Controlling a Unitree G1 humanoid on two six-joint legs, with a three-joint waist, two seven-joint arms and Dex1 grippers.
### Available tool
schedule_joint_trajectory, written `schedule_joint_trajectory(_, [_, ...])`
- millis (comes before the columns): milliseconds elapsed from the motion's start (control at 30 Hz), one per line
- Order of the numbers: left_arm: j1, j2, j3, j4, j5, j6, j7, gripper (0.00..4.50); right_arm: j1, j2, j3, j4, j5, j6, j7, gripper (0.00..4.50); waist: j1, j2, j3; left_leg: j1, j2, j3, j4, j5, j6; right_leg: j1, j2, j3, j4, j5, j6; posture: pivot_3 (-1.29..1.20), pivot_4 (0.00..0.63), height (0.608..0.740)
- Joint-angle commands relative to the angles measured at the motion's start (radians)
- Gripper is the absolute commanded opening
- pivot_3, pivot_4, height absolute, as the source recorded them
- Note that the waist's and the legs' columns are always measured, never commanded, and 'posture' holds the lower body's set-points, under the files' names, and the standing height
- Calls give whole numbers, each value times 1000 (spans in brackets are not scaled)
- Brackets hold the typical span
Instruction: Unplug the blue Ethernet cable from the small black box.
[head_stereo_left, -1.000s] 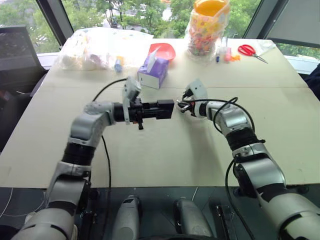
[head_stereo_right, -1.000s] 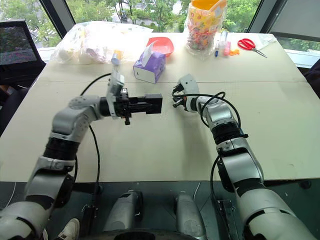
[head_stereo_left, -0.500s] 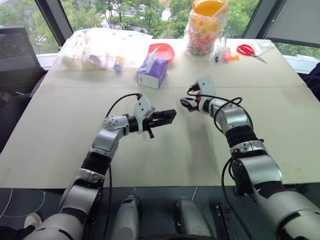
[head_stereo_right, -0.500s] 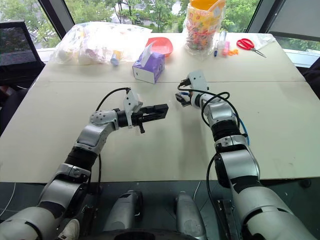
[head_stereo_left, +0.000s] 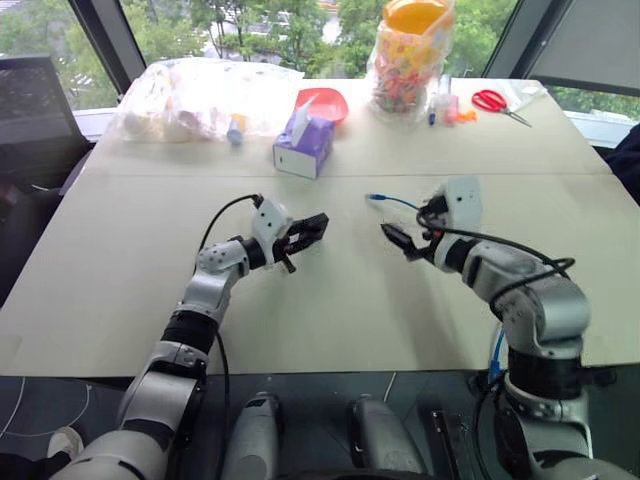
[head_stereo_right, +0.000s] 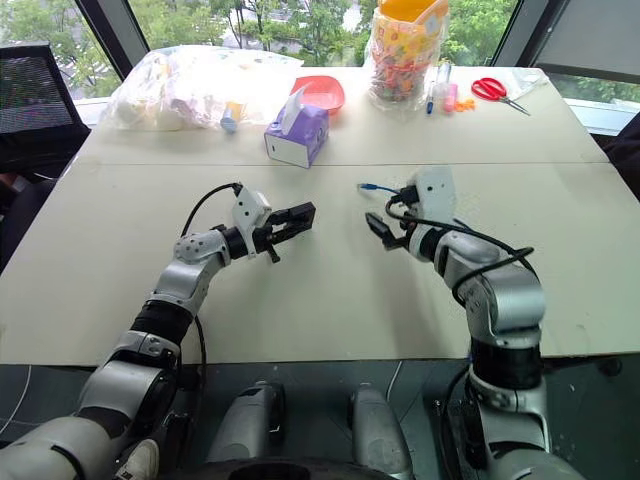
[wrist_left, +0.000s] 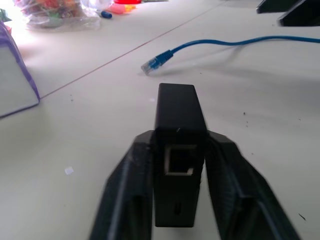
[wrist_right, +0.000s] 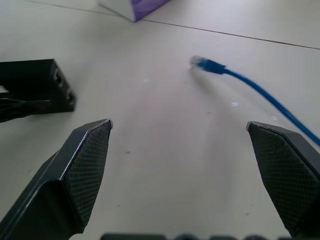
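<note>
The small black box (wrist_left: 177, 145) sits between the fingers of my left gripper (head_stereo_left: 308, 230), which is shut on its sides just above the table; its empty port faces the wrist camera. The blue Ethernet cable (wrist_left: 220, 42) lies loose on the table, and its free plug (head_stereo_left: 374, 198) rests apart from the box, between the two grippers. My right gripper (wrist_right: 178, 124) stands wide open with nothing between its fingers, a little nearer to me than the plug. The cable runs from the plug back past the right gripper (head_stereo_left: 400, 240).
A purple tissue box (head_stereo_left: 305, 145) and a red bowl (head_stereo_left: 327, 100) stand behind the left gripper. At the table's far side are a clear plastic bag (head_stereo_left: 200, 95), a jar of colourful items (head_stereo_left: 410, 60), pens (head_stereo_left: 445, 108) and red scissors (head_stereo_left: 495, 100).
My right gripper has opened, dropped the cable's plug onto the table and drawn back toward me. The left gripper has sunk toward the table with the box.
</note>
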Motion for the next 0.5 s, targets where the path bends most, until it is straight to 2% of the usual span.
schedule_joint_trajectory(33, [7,27,38,-18,-20,-6,-24,2952,3,-65,-7,-110,65,51,56,4500,1,0,0,0,0,0,0,0,0,0,0,0,0,0,0,0,150,735])
schedule_joint_trajectory(100, [13,45,54,-28,-31,2,-42,3828,-1,-91,-20,-129,96,78,78,4500,0,0,0,0,0,0,0,0,0,0,0,0,0,0,0,0,150,735])
schedule_joint_trajectory(167, [29,79,67,-65,-55,41,-80,4479,-2,-136,-32,-149,133,101,119,4500,1,0,0,0,0,0,0,0,0,0,0,0,0,0,0,0,150,735])
schedule_joint_trajectory(267, [68,136,78,-165,-100,127,-144,4479,6,-217,-26,-172,174,107,180,4500,-1,0,0,0,0,0,-1,0,0,0,0,0,-1,0,0,0,150,735])
schedule_joint_trajectory(400, [145,265,82,-388,-196,341,-263,4479,-3,-324,-38,-185,236,103,268,4500,-1,0,0,0,0,0,-2,0,0,0,-1,0,-1,0,-1,0,150,735])
schedule_joint_trajectory(500, [159,314,91,-478,-238,435,-282,4479,-15,-370,-41,-169,260,80,306,4500,0,0,0,0,0,-1,-1,0,0,1,-1,0,-1,-2,-4,0,150,735])
